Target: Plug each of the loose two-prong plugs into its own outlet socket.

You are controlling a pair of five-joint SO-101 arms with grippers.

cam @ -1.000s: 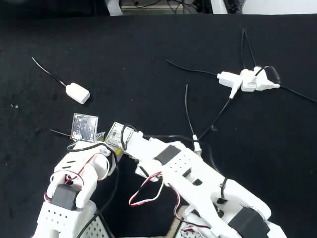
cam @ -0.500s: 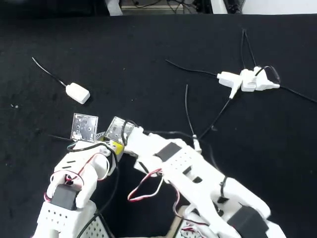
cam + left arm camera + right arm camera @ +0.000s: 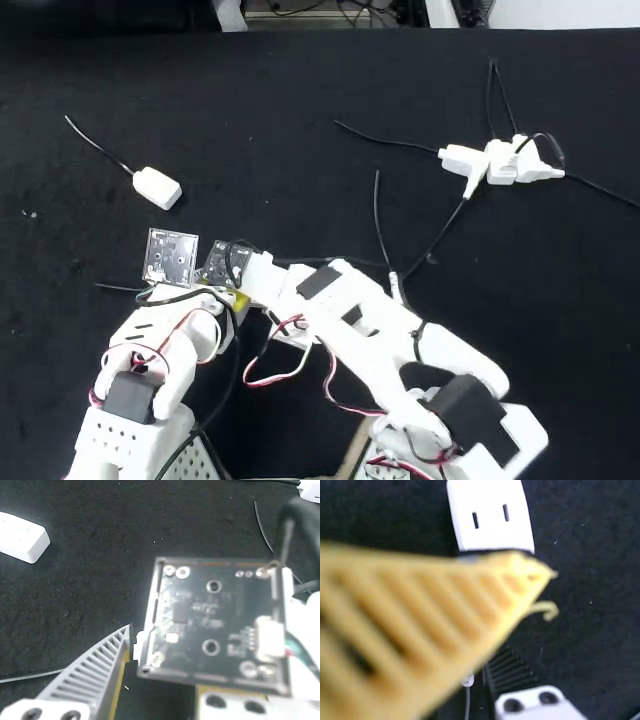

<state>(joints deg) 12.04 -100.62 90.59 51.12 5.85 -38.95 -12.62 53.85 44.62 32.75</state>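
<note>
Black table (image 3: 300, 90); right arm (image 3: 350, 320) low (aslant), beside left arm (image 3: 160, 345), toward outlet socket (image 3: 490, 517)

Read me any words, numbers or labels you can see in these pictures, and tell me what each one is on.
No text here can be read.
Circuit board: faint marks near its middle, too blurred to read.
Outlet socket: two slots, no print to be seen.

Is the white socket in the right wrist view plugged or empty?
Empty: both slots of the white socket show open and dark, with no prongs in them.
</note>
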